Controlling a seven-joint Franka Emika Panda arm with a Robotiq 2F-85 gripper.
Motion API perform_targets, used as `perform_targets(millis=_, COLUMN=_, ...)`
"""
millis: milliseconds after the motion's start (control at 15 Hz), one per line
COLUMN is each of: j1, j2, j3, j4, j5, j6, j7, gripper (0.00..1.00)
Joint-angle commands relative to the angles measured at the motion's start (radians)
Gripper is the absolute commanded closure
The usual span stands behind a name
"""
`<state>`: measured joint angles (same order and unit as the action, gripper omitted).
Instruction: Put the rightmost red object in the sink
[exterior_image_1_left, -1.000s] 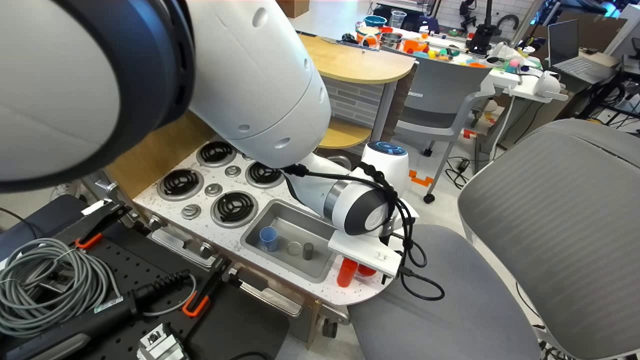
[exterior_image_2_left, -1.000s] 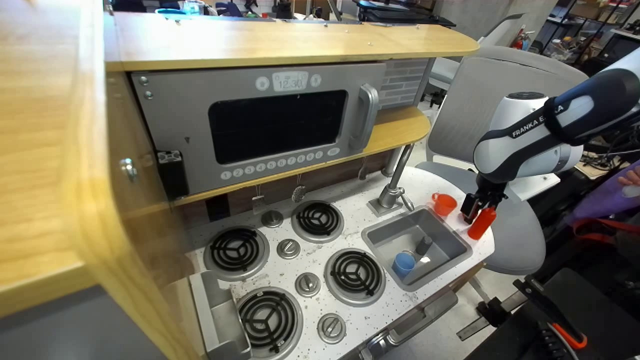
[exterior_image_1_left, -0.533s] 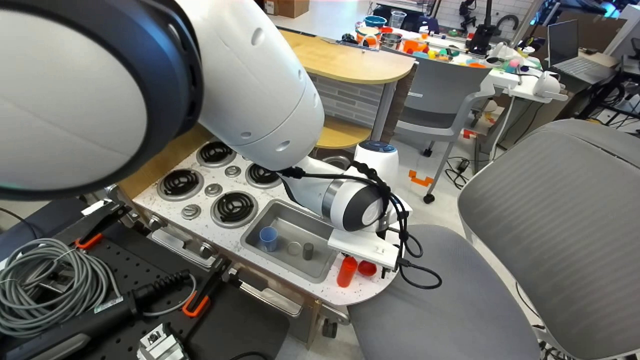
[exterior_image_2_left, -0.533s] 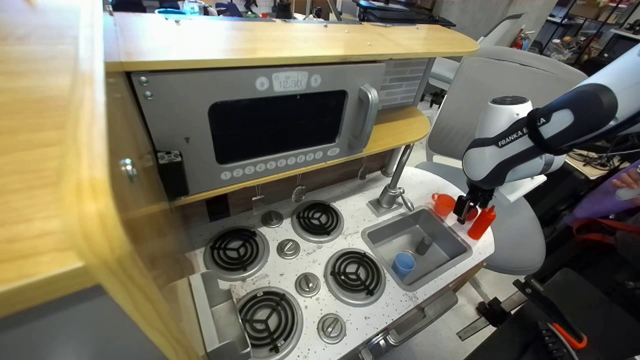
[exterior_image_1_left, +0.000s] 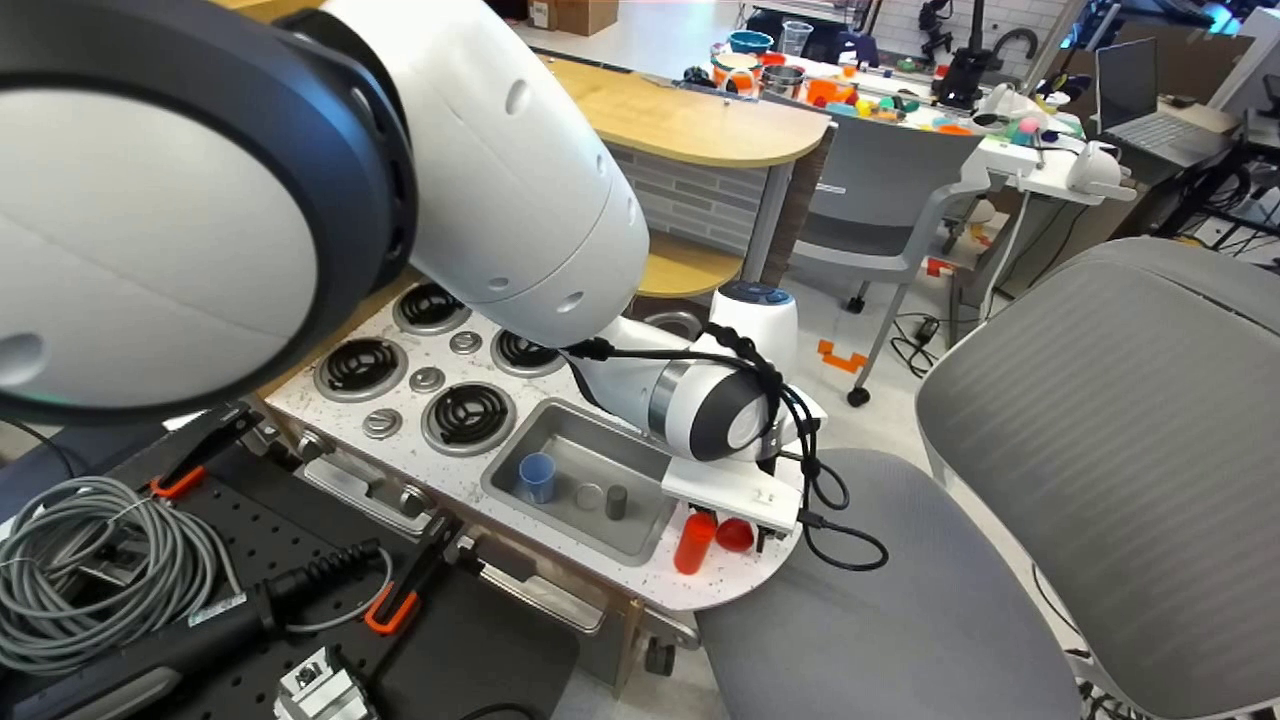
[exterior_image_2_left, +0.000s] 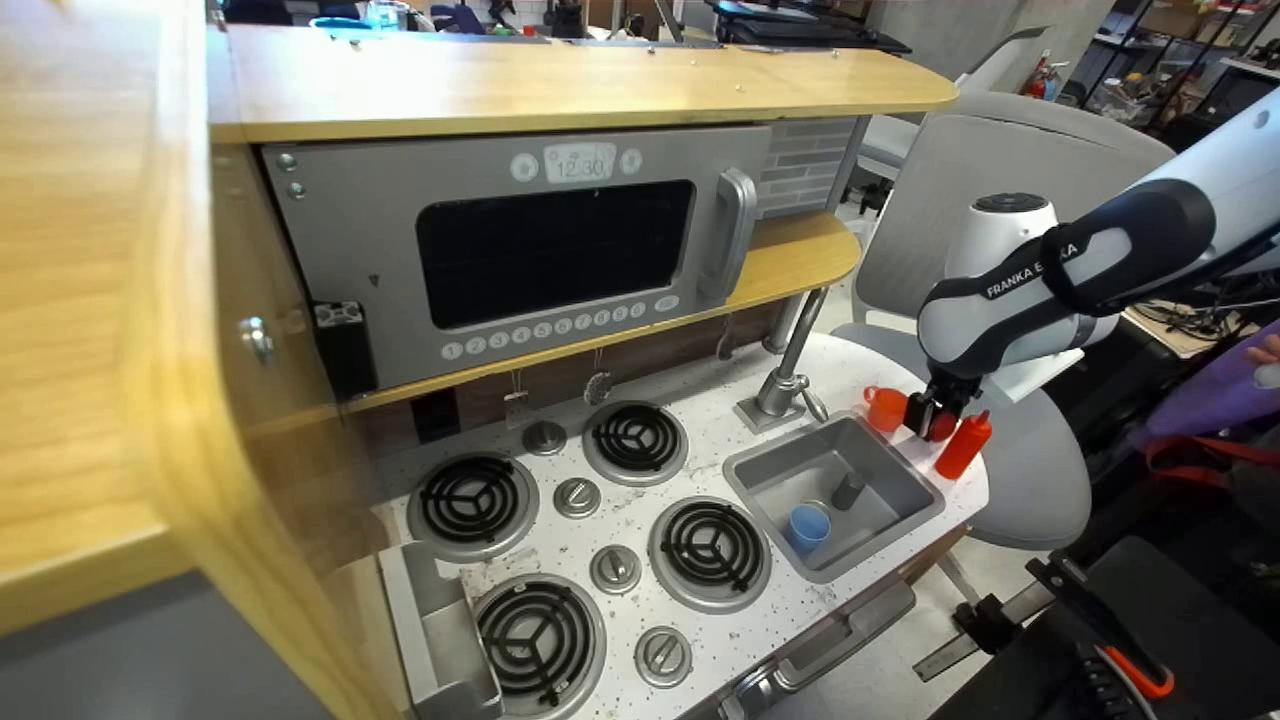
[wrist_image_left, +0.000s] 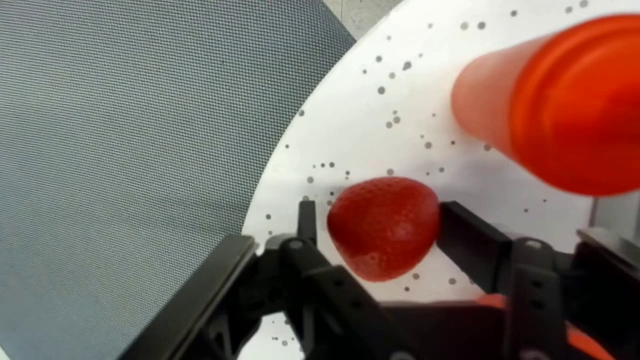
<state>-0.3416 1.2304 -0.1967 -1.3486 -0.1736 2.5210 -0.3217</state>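
Observation:
The rightmost red object (wrist_image_left: 385, 225), a rounded, strawberry-like piece, lies on the speckled white counter between my gripper's (wrist_image_left: 378, 220) fingers. In the wrist view the right finger (wrist_image_left: 470, 240) meets its side, while a narrow strip of counter shows between it and the left finger (wrist_image_left: 307, 220). The jaws are partly closed but still open. In an exterior view the piece (exterior_image_2_left: 941, 427) is partly covered by the gripper (exterior_image_2_left: 937, 418); elsewhere it (exterior_image_1_left: 735, 536) shows below the white wrist plate. The grey sink (exterior_image_2_left: 822, 468) lies close by in both exterior views.
A red bottle (exterior_image_2_left: 963, 448) stands upright right beside the gripper. An orange-red cup (exterior_image_2_left: 886, 410) sits between gripper and faucet (exterior_image_2_left: 780, 392). A blue cup (exterior_image_2_left: 807, 528) and a grey cylinder (exterior_image_2_left: 848, 490) are in the sink. A grey chair (exterior_image_1_left: 850, 580) adjoins the counter's rounded edge.
My gripper has moved away from the red bottle toward the cup and come down around the strawberry-like piece. Its fingers have drawn closer together. The piece, bottle and cups appear unmoved.

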Motion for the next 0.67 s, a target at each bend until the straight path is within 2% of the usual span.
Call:
perform_targets(millis=0, j1=-0.01, j2=0.006, j3=0.002, j4=0.031, j5=-0.015, j6=-0.015, j7=-0.012, gripper=0.67)
perform_targets(millis=67, j1=-0.022, j2=-0.019, j3=0.02, j4=0.012, j5=-0.003, j6=-0.024, j7=-0.025, gripper=0.71)
perform_targets(millis=267, j1=-0.06, j2=-0.127, j3=0.082, j4=-0.096, j5=0.025, j6=-0.01, j7=-0.087, gripper=0.73)
perform_targets(millis=600, j1=-0.049, j2=-0.352, j3=0.127, j4=-0.331, j5=0.018, j6=0.066, j7=-0.115, gripper=0.73)
